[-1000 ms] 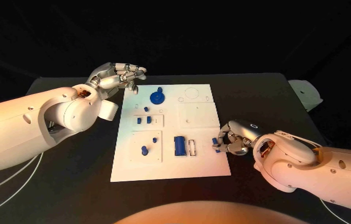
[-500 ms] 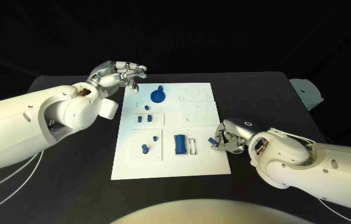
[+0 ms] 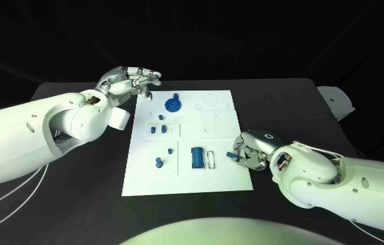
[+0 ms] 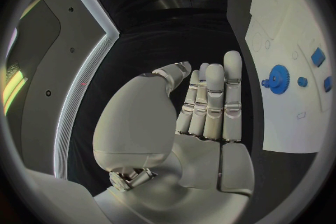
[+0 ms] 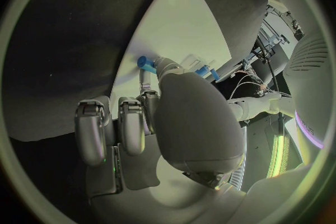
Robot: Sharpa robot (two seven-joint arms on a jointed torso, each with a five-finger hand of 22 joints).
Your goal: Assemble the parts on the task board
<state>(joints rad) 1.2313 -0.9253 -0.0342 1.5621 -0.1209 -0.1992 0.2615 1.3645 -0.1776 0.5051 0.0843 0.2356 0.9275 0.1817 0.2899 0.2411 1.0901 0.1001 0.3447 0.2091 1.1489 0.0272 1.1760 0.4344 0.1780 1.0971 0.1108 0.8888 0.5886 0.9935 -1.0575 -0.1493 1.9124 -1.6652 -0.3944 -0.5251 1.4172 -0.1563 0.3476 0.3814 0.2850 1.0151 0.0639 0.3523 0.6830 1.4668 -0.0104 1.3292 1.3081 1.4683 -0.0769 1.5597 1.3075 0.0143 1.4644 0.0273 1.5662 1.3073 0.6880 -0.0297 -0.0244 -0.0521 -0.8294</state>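
Note:
The white task board (image 3: 216, 179) lies in the middle of the black table. On it are a blue gear (image 3: 173, 106), three small blue pieces (image 3: 157, 129), a blue peg and cap (image 3: 159, 162), and a blue cylinder (image 3: 196, 158). My right hand (image 3: 253, 150) is at the board's right edge and pinches a small blue peg (image 3: 231, 155) (image 5: 146, 63) between its fingertips. My left hand (image 3: 128, 83) hovers off the board's far left corner, fingers straight and together, holding nothing. The left wrist view shows that left hand (image 4: 199, 106) beside the gear (image 4: 279, 76).
A pale object (image 3: 336, 101) sits at the table's far right edge. A cable (image 3: 20, 185) trails along the left side of the table. Bare black table (image 3: 80, 200) lies on both sides of the board.
My right hand has crept a little to the left over the board's right edge with the blue peg. My left hand has stayed where it was.

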